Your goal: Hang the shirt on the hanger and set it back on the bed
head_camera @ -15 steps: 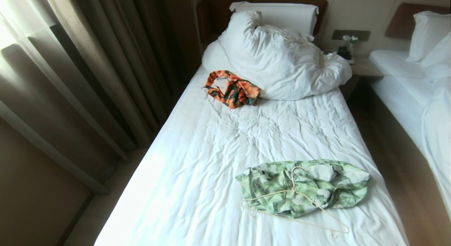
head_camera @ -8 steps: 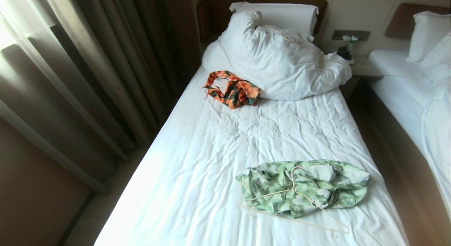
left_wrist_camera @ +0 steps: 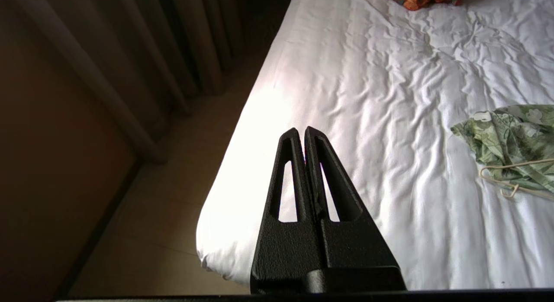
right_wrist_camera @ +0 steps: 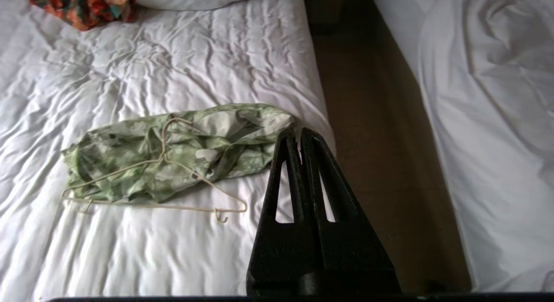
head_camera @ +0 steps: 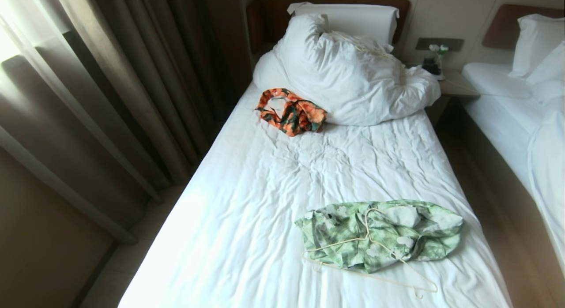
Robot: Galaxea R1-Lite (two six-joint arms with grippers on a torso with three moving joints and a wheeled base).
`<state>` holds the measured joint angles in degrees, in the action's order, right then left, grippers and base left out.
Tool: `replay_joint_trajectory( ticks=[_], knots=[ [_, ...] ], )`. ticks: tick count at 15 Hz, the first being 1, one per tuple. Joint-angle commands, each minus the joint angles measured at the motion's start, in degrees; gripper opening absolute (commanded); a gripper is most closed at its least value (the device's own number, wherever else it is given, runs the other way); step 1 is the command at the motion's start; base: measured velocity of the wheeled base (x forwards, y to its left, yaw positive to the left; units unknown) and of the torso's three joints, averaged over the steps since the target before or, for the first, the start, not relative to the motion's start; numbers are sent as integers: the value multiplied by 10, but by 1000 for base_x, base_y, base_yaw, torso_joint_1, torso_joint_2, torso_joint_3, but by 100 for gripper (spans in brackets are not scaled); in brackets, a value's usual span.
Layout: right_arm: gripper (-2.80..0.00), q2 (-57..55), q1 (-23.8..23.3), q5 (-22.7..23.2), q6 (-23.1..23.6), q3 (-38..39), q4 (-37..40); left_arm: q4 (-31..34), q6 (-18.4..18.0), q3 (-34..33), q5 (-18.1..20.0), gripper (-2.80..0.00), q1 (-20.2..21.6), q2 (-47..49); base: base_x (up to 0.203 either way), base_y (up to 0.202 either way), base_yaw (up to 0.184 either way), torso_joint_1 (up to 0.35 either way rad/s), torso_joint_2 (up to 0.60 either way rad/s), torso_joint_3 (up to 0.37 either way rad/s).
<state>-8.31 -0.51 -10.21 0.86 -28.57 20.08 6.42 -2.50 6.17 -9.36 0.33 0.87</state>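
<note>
The green flowered shirt (head_camera: 379,233) lies crumpled on the near right part of the bed (head_camera: 273,202). A cream wire hanger (head_camera: 368,255) rests on top of it, its bar on the sheet toward me. Both also show in the right wrist view, shirt (right_wrist_camera: 181,150) and hanger (right_wrist_camera: 173,185). My right gripper (right_wrist_camera: 300,131) hovers shut and empty above the bed's right edge, beside the shirt's end. My left gripper (left_wrist_camera: 301,130) is shut and empty above the bed's near left corner, well apart from the shirt (left_wrist_camera: 510,142). Neither arm appears in the head view.
An orange-and-green garment (head_camera: 291,111) lies by the bunched white duvet (head_camera: 353,78) at the headboard. Curtains (head_camera: 110,100) hang along the left. A wooden floor strip (head_camera: 494,189) separates this bed from a second white bed (head_camera: 529,122); a nightstand (head_camera: 454,85) stands between them.
</note>
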Motion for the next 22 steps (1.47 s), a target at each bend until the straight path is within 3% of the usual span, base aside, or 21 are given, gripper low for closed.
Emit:
replay_joint_trajectory(
  ticks=[1, 4, 6, 7, 11, 13, 17, 22],
  knots=[
    [-280, 57, 0, 59, -2, 84, -48, -32, -4, -27, 26, -280, 0, -9, 0, 0, 0, 0, 0, 0],
    [-280, 79, 1, 114, -3, 208, -179, -32, -19, -30, 57, -280, 0, -9, 0, 0, 0, 0, 0, 0],
    [-280, 82, 1, 126, -2, 272, -233, -40, -16, -55, 103, -280, 0, -9, 0, 0, 0, 0, 0, 0],
    [-280, 83, 1, 127, -5, 286, -238, -43, -1, -54, 103, -280, 0, -9, 0, 0, 0, 0, 0, 0],
    [-280, 83, 1, 117, -21, 287, -235, -43, 2, -54, 101, -280, 0, -9, 0, 0, 0, 0, 0, 0],
    [-280, 83, 1, 112, 56, 285, -205, -44, 8, -55, 100, -280, 0, -9, 0, 0, 0, 0, 0, 0],
    [-280, 83, 1, 115, 27, 283, -191, -44, 9, -55, 100, -280, 0, -9, 0, 0, 0, 0, 0, 0],
    [-280, 83, 1, 115, 25, 283, -192, -44, 9, -55, 100, -280, 0, -9, 0, 0, 0, 0, 0, 0]
  ],
)
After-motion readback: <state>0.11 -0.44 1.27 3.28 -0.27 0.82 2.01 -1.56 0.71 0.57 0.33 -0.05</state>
